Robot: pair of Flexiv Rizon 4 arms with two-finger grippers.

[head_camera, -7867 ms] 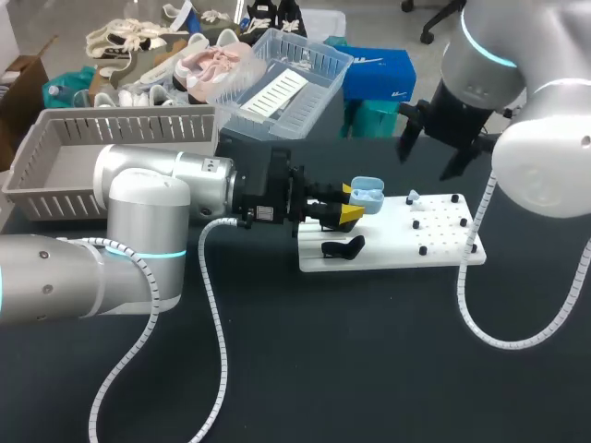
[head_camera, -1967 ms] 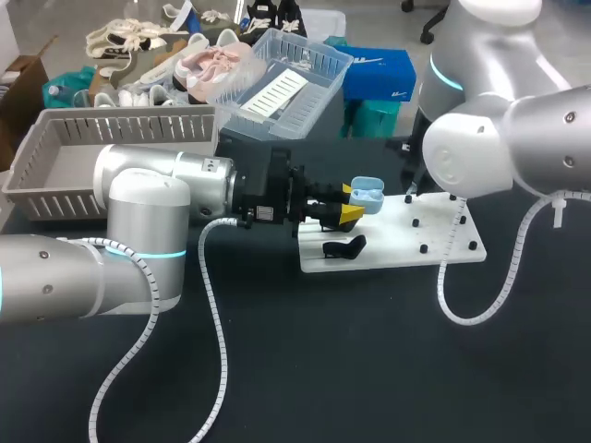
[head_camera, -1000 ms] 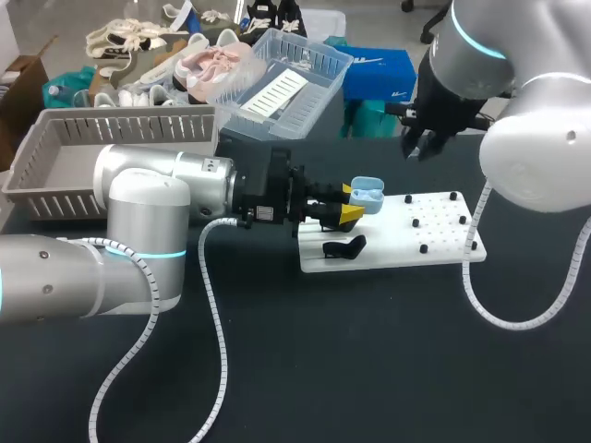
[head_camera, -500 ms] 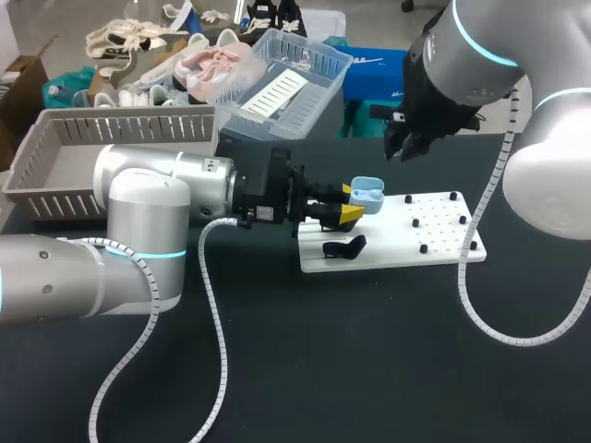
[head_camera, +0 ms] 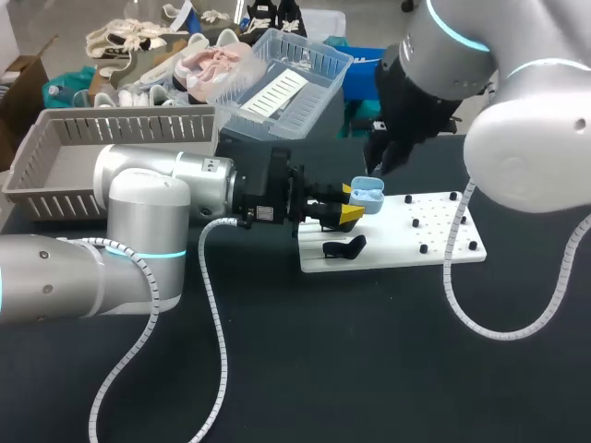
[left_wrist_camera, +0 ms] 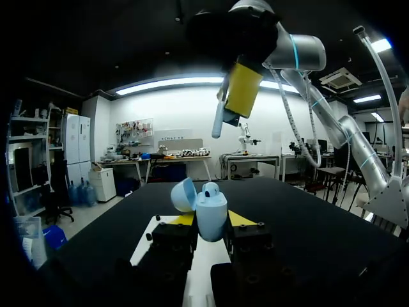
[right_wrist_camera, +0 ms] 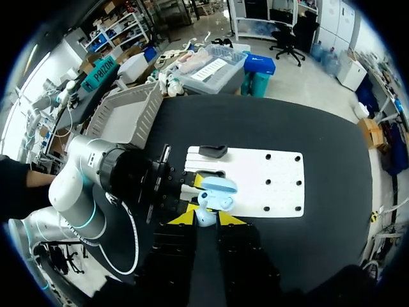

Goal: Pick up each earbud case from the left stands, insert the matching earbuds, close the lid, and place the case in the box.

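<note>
While both arms sit over the far half of the table, status by item:

table [head_camera: 369,369]: black top, carries the items below.
left arm [head_camera: 148,198]: enters from the left, lying low and level, wrist aimed at the board's left end.
right arm [head_camera: 526,129]: enters from the right, wrist high over the board's left end, fingers pointing down.
grey basket [head_camera: 55,138]: slatted, far left behind the left arm, well apart from the board.
white board [head_camera: 434,258]: flat on the table right of centre, long side running left to right.
left gripper [head_camera: 351,203] [left_wrist_camera: 211,219]: clamped on the blue case, one yellow tip on each side of its body.
right gripper [head_camera: 377,161] [right_wrist_camera: 205,217]: pinched onto the earbud, hanging just above the case and apart from it.
blue case [head_camera: 367,194] [left_wrist_camera: 211,214] [right_wrist_camera: 217,187]: held above the board's left end with the lid swung open. A pale rounded part shows in the body beside the lid; can't tell what it is.
black piece [head_camera: 343,247] [right_wrist_camera: 212,151]: lying on the board's left end, near the case. Can't tell whether it is a stand or a case.
earbud [left_wrist_camera: 218,118] [right_wrist_camera: 204,206]: pale, between the right tips, stem down, lined up over the open case in the right wrist view.
pegs [head_camera: 423,249]: small, black, spread over the board's right half.
</note>
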